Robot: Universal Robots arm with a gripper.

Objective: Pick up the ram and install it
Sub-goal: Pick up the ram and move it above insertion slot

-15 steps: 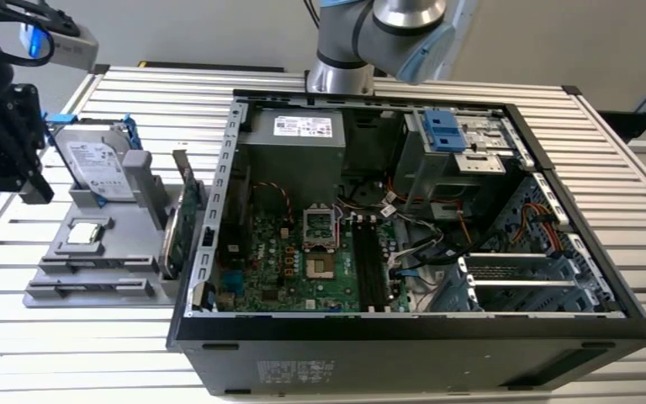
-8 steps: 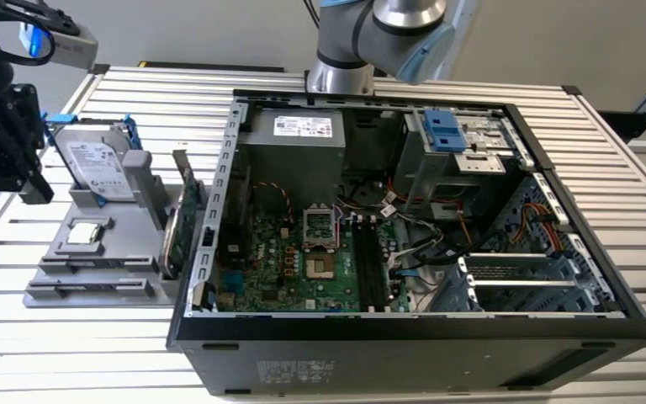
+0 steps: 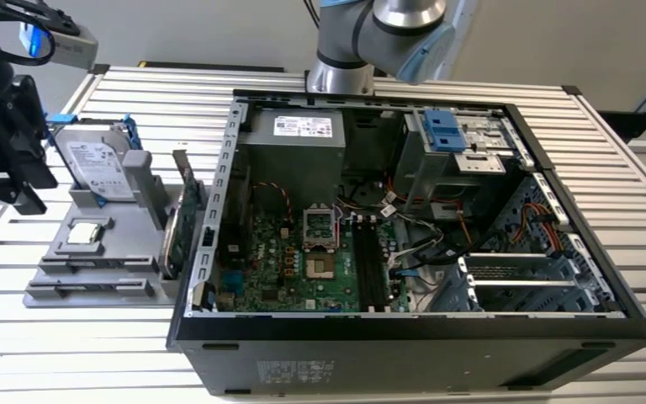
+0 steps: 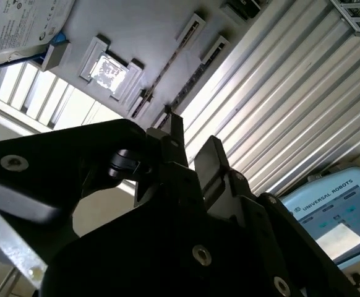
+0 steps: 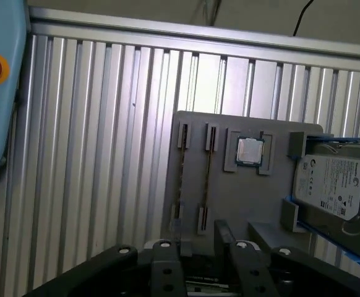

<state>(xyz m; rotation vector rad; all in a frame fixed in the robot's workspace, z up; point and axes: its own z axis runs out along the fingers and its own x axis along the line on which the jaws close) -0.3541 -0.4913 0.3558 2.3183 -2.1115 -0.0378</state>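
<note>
The hand hangs over the grey holder on the ribbed tabletop. Its two fingers are spread apart with nothing between them, so it is released and empty. The ram is not yet picked up. It appears to stand on its thin edge in one of the holder's two long slots, on the side of the square chip away from the hard drive. From above it shows only as a narrow dark line, and I cannot say for certain which of the two slots holds it. The slot probably keeps the stick upright so that its top edge is offered to the fingers, which could then close across its flat faces. In the first wrist view the gap between the fingers lies across the slots, which fits that kind of grip. The ram's long axis runs level with the tabletop and parallel to its ribs, along the length of the slot. In the exterior view, one end points from the holder toward the computer case and the other end points away from it. The case lies on its side next to the holder with its cover off, likely so that the board inside faces upward for parts to go in from above.
</note>
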